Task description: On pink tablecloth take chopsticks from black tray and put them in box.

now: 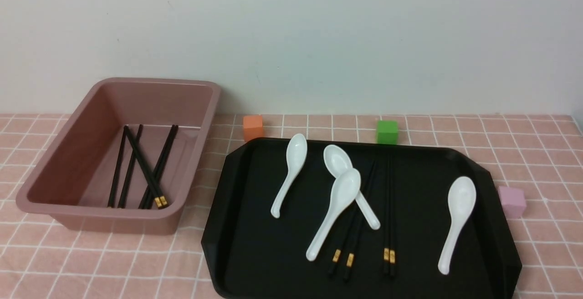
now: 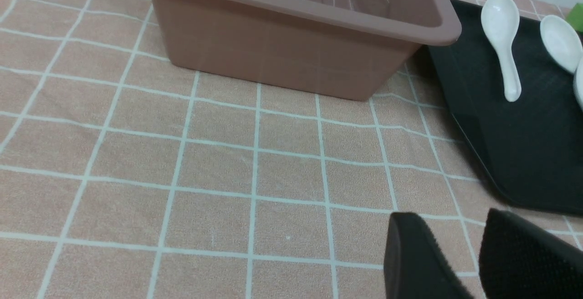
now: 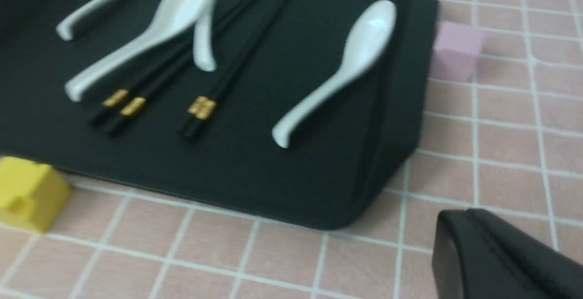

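Observation:
The box [image 1: 91, 121] stands at the left on the pink tablecloth [image 1: 114, 262] with several chopsticks [image 1: 145, 171] lying in it. The black tray [image 1: 255, 244] is at the right. It holds one chopstick pair [image 1: 388, 208] lying free and another pair [image 1: 353, 235] partly under two white spoons. Neither arm shows in the front view. My left gripper [image 2: 451, 228] is open and empty, low over the cloth in front of the box [image 2: 282, 44]. My right gripper [image 3: 464, 219] is shut and empty, over the cloth off the tray's [image 3: 273, 176] near right corner.
Several white spoons lie on the tray, two of them crossed [image 1: 337, 208]. Small cubes stand around it: orange [image 1: 253, 127] and green [image 1: 387, 131] behind, pink [image 1: 512, 201] at its right edge, yellow [image 3: 29, 192] at its near edge. A wall stands behind the table.

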Robot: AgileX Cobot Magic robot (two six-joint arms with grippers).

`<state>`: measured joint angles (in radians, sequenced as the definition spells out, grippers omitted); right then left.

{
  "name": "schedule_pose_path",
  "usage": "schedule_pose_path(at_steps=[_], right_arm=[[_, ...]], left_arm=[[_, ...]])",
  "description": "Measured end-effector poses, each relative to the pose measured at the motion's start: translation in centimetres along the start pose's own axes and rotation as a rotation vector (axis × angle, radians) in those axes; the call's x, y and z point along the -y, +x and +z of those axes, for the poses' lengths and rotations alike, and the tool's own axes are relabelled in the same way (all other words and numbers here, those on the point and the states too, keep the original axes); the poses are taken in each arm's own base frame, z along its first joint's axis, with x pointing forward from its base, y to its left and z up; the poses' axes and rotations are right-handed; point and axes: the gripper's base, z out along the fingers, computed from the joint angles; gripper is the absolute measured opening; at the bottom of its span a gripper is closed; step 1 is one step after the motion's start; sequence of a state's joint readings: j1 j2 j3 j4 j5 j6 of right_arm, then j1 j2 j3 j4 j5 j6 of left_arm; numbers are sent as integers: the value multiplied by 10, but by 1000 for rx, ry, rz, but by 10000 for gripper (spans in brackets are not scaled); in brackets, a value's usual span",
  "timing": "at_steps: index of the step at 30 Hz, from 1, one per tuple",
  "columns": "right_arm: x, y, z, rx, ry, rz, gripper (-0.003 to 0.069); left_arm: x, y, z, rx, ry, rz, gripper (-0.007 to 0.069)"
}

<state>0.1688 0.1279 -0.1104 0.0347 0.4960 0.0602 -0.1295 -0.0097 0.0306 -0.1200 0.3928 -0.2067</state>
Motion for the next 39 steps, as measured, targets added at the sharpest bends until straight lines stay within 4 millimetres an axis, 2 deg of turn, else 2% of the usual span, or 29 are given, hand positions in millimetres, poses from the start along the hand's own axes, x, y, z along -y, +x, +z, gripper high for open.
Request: schedule_pose_path(at_steps=[5, 10, 39], right_arm=[[3, 26, 5, 61, 2, 5, -3], [3, 25, 6, 109, -2, 7, -3], [3, 25, 6, 115, -3, 9, 20]], left_arm=[[0, 0, 0, 0, 0, 0, 238], [0, 0, 0, 0, 0, 0, 238], [0, 0, 0, 0, 0, 0, 238]])
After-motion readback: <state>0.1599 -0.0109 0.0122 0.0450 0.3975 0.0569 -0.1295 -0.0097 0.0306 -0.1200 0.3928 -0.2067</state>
